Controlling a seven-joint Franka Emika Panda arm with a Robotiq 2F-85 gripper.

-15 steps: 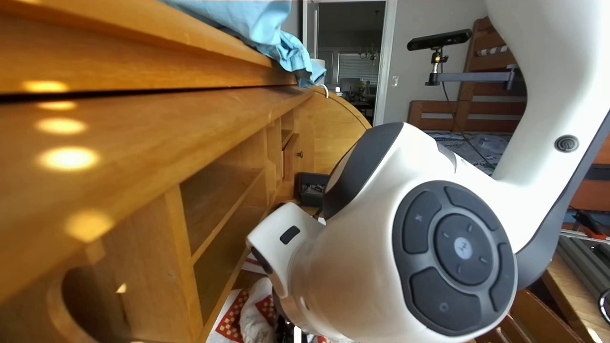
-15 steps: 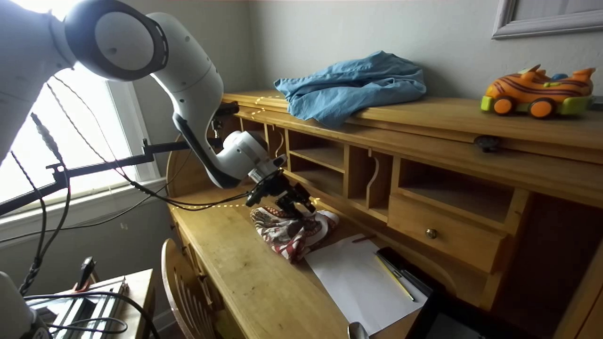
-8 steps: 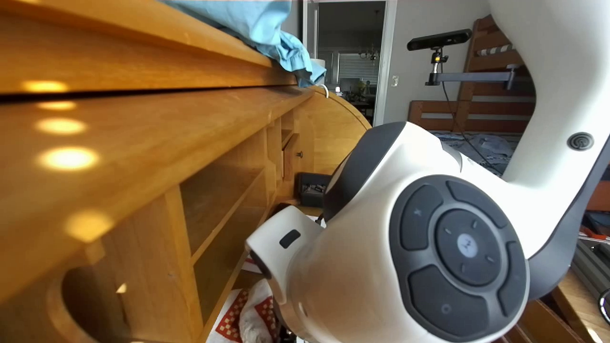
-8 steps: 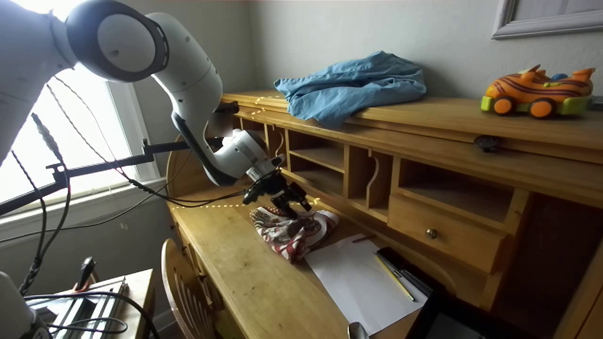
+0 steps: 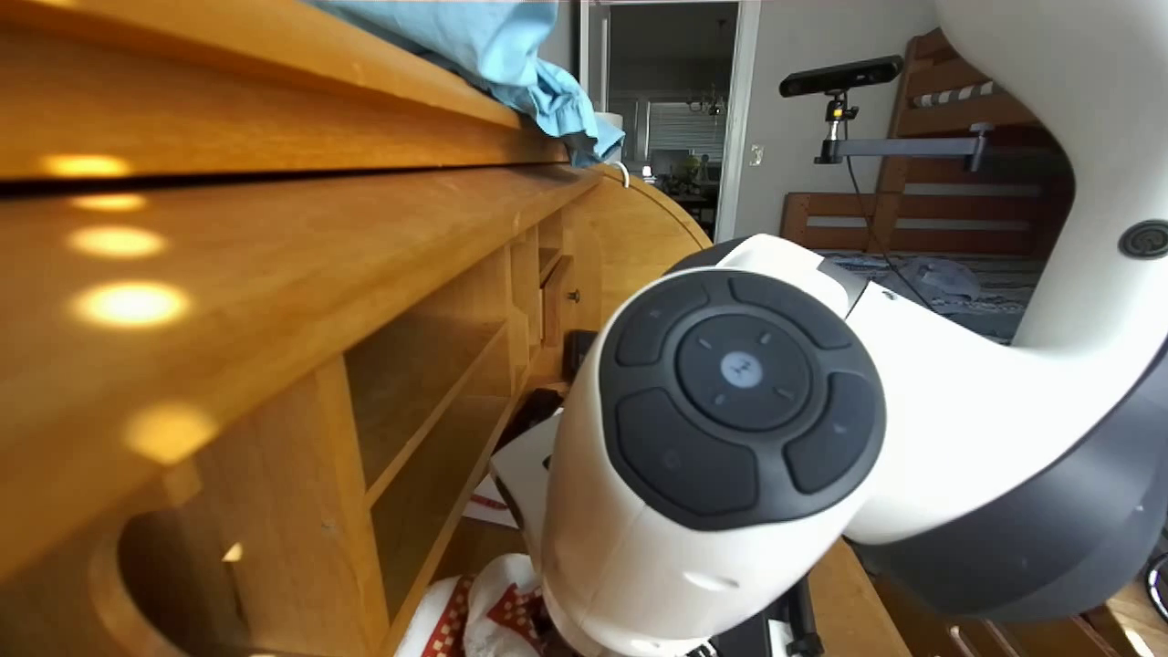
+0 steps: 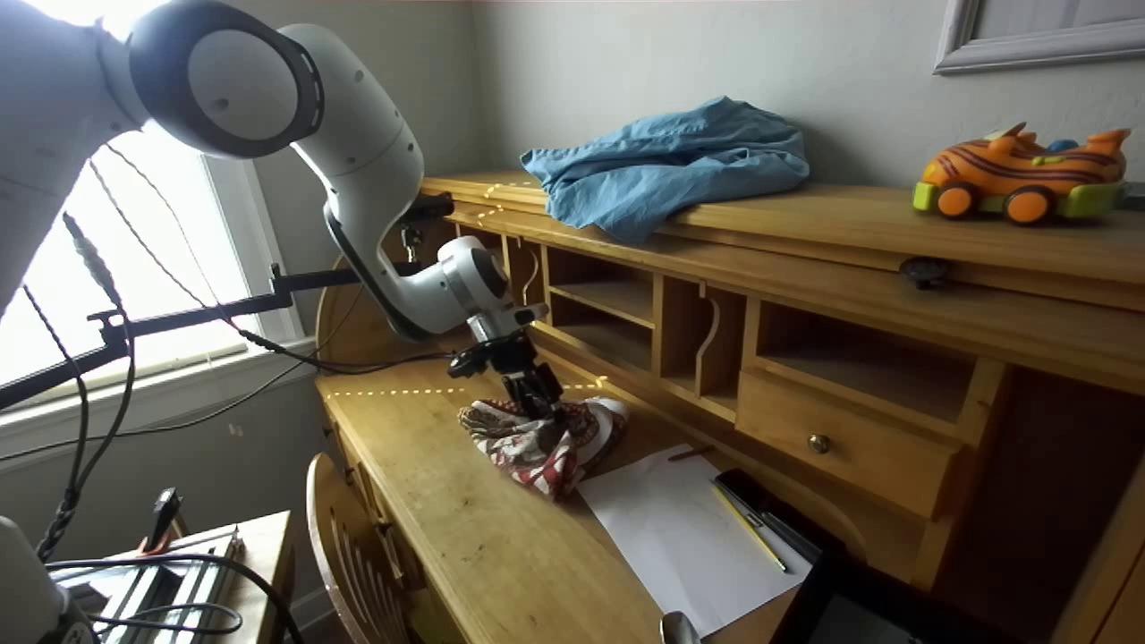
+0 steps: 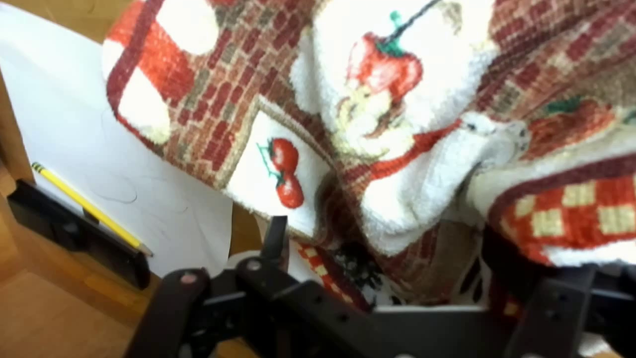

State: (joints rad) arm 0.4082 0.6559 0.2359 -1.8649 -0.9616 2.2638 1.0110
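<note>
A crumpled cloth [image 6: 528, 454] with red, white and brown patterns lies on the wooden desk [image 6: 474, 537]. It fills much of the wrist view [image 7: 278, 64], where tomatoes, bricks and checks show on it. A corner of it shows in an exterior view [image 5: 506, 607]. My black gripper [image 6: 547, 413] points steeply down into the cloth. In the wrist view the gripper [image 7: 382, 238] has its fingers wide apart, with cloth folds between them. The finger at the right is partly hidden under a checked fold. The fingertips touch or nearly touch the cloth.
White paper [image 6: 657, 514] with a yellow pencil [image 6: 750, 528] lies beside the cloth, near a black case [image 6: 778, 514]. A black tray [image 6: 872, 608] and a spoon [image 6: 679, 629] are at the front. Cubbyholes [image 6: 604, 295] stand behind. Blue fabric [image 6: 680, 165] and a toy car [image 6: 1024, 179] are on top.
The wrist has turned and the gripper now points more steeply down and sits lower in the cloth. The cloth has shifted slightly toward the desk's window end.
</note>
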